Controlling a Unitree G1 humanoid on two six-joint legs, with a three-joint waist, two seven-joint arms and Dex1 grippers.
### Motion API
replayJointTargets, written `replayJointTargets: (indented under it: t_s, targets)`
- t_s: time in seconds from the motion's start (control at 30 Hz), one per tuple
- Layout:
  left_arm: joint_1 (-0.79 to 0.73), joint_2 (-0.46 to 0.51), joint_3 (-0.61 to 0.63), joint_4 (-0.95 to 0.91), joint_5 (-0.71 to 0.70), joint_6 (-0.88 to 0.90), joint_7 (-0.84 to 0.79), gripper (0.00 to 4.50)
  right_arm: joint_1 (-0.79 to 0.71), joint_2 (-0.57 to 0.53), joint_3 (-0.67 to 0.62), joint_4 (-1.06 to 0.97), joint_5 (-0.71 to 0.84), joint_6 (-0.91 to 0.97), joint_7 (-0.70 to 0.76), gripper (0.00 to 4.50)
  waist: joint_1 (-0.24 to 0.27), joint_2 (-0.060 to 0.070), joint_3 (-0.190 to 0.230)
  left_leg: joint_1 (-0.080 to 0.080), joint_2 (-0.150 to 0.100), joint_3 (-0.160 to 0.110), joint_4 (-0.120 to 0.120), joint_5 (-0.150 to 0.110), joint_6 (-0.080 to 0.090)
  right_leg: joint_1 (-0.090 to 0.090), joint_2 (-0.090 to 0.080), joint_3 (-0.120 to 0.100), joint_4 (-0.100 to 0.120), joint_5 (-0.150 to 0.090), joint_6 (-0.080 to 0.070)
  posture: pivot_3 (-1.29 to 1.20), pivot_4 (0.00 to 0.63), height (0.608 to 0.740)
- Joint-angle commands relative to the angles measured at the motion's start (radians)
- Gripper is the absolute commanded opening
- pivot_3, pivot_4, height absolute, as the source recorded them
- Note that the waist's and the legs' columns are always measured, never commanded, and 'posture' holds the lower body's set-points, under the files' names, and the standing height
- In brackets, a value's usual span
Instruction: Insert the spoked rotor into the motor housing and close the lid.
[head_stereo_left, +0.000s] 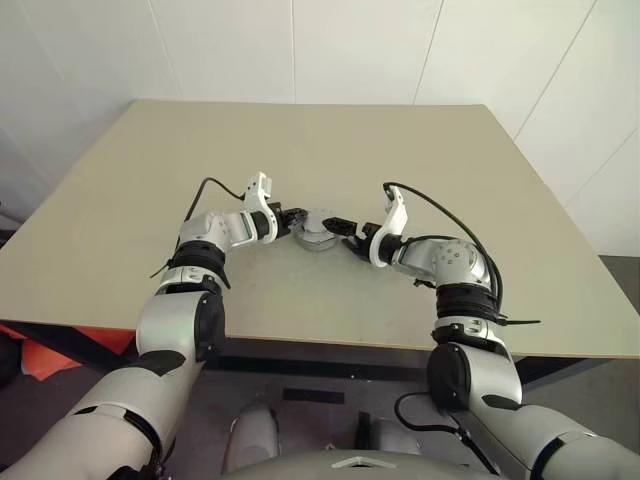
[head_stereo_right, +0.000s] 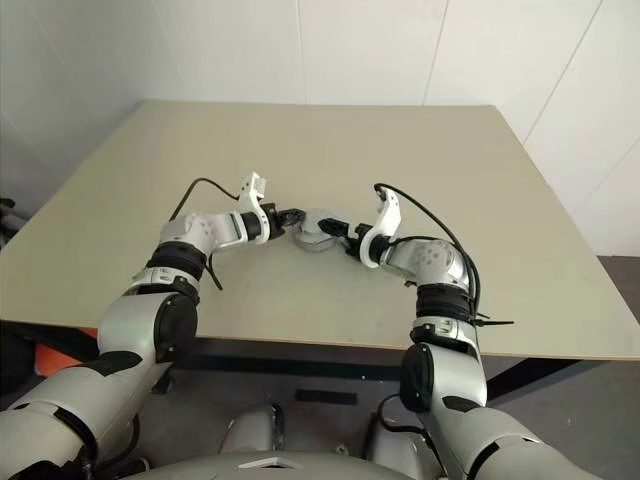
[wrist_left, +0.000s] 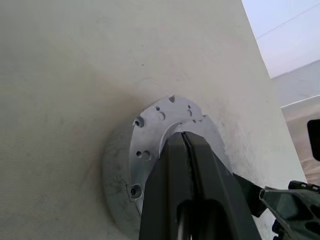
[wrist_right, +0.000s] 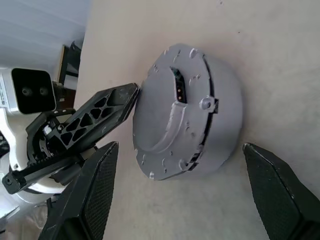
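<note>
The motor housing (wrist_right: 222, 120), a short round silver cylinder, stands mid-table (head_stereo_left: 318, 240) between my two hands. The lid (wrist_right: 160, 120), a grey plate with small holes and a dark slot, lies on top of it; the same plate (wrist_left: 150, 127) is close up in the left wrist view. My left gripper (head_stereo_left: 298, 218) is shut, its fingertips (wrist_right: 127, 97) touching the lid's rim from the left. My right gripper (wrist_right: 180, 145) is open on the housing's right side, one finger (wrist_right: 95, 190) on each side of it and apart from it. The spoked rotor is hidden.
The beige table (head_stereo_left: 400, 150) stretches well beyond the housing on all sides, with its front edge (head_stereo_left: 330, 345) just under my forearms. White walls stand behind it. Something orange (head_stereo_left: 50, 352) lies on the floor below the front left edge.
</note>
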Motion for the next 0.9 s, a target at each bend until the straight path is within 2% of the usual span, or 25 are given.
replayJointTargets:
  t_s: [0.03,0.3,0.6,0.7,0.9]
  targets:
    - [0.015,0.011,-0.012,0.041,0.023,0.004,0.024,0.00,-0.014,0.041,-0.002,-0.029,0.049,0.017,-0.010,4.48,0.001,0.000,0.000,-0.001,0.000,0.000,0.000,0.000,0.000,0.000,0.000,0.000,0.000,0.000,0.000,0.00,0.000,0.740]
    - [0.006,0.017,-0.009,0.056,0.023,-0.012,0.028,0.00,-0.079,0.100,-0.010,0.117,0.021,-0.125,-0.044,4.48,0.001,0.000,0.000,-0.001,0.000,0.000,0.000,0.000,0.000,0.000,0.000,0.000,-0.001,0.000,0.000,0.00,0.000,0.740]
    - [0.019,0.024,-0.010,0.047,0.024,-0.007,0.027,0.00,-0.125,0.063,0.033,0.311,-0.081,-0.411,-0.074,4.48,0.000,0.000,0.000,0.002,0.000,0.000,0.000,0.002,-0.003,0.002,0.000,0.000,0.000,0.000,0.001,0.00,0.000,0.740]
    - [0.021,0.023,-0.010,0.045,0.025,-0.006,0.027,0.00,-0.128,0.046,0.038,0.355,-0.095,-0.479,-0.084,4.48,0.004,0.000,0.000,0.002,0.000,0.000,0.000,0.002,-0.003,0.004,0.000,0.000,0.000,-0.002,0.005,0.00,0.000,0.740]
    - [0.021,0.016,-0.014,0.050,0.035,-0.007,0.025,0.00,-0.140,0.030,0.042,0.417,-0.103,-0.581,-0.101,2.52,0.014,0.000,0.000,0.000,0.000,0.000,0.000,0.002,-0.003,0.005,-0.001,0.000,-0.001,-0.003,0.007,0.00,0.000,0.740]
